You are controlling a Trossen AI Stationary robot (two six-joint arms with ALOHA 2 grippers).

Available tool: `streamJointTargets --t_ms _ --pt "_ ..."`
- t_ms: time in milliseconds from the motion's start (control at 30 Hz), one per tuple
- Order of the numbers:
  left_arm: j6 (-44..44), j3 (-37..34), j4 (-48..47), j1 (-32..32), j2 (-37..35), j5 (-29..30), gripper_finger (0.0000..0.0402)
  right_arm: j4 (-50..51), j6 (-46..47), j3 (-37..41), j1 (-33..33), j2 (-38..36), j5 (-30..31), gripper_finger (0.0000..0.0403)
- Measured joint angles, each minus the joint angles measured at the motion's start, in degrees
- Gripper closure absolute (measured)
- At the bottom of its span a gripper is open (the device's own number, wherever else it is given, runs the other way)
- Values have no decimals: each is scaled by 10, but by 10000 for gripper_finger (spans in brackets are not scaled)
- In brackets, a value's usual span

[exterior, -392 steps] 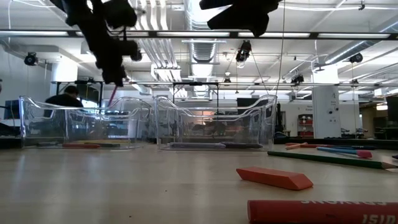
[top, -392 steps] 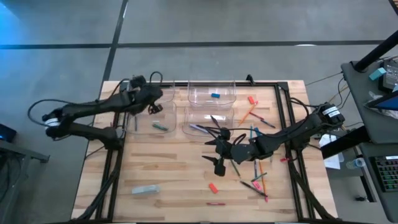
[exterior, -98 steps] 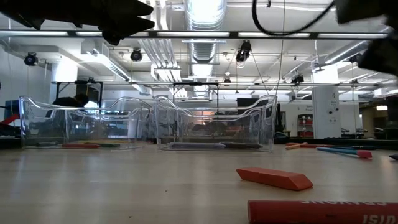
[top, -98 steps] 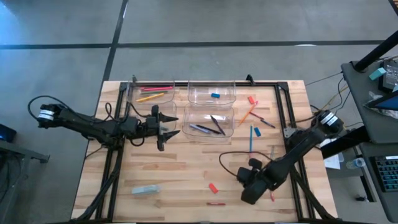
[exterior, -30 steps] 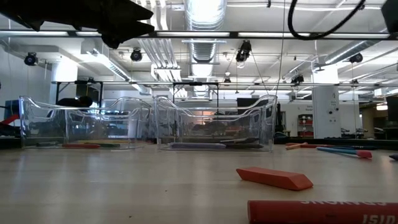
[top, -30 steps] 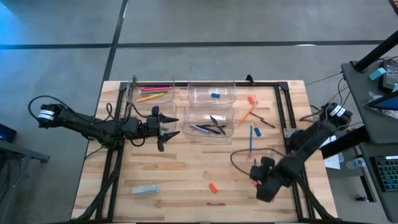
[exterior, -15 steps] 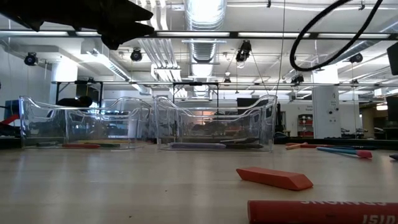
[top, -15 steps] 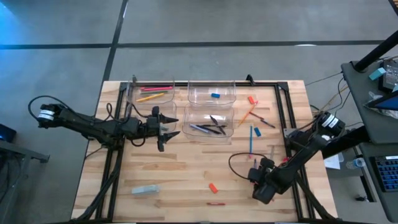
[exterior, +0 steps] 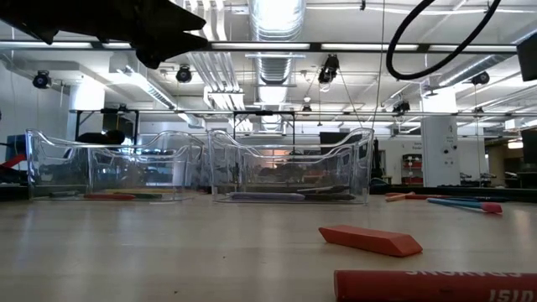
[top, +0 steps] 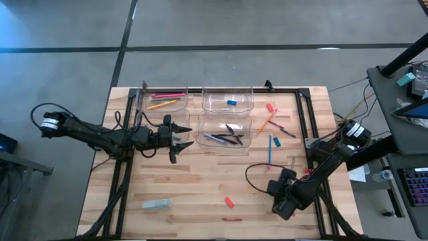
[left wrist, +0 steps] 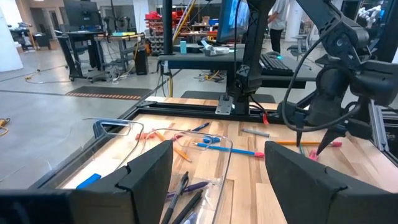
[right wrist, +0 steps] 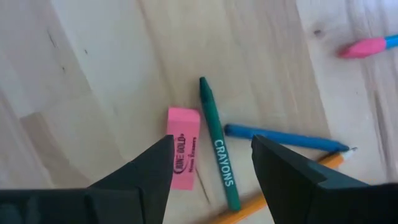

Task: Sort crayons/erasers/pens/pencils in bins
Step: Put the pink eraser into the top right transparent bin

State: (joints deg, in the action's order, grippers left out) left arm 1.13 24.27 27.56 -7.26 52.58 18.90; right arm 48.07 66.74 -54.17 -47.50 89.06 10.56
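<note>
My right gripper [top: 281, 204] hangs near the table's [top: 194, 184] front right corner with its fingers apart and nothing between them, over a pink eraser [right wrist: 183, 148], a green crayon [right wrist: 219, 162] and a blue pencil [right wrist: 283, 138] lying close together on the wood. My left gripper [top: 184, 136] waits, fingers apart, by the left side of the four bins [top: 226, 115] near the back edge. One bin holds pens [top: 224, 137]; another holds pencils [top: 162, 100].

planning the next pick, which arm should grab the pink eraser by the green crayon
Right. Its open tool hangs directly over the pink eraser and green crayon. The left tool waits by the bins.
</note>
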Motion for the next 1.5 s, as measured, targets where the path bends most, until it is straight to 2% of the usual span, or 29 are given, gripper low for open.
streamJointTargets --t_ms 667,1100,1300,1500 --pt "0 -2 0 0 0 0 164 -16 4 5 -9 43 4 197" --pt "0 -2 0 0 0 0 164 -22 47 7 -29 43 10 198" --pt "0 -2 0 0 0 0 164 -44 43 -12 -31 51 -16 197" --pt "0 -3 1 0 0 0 164 -41 31 -23 -30 51 -8 197"
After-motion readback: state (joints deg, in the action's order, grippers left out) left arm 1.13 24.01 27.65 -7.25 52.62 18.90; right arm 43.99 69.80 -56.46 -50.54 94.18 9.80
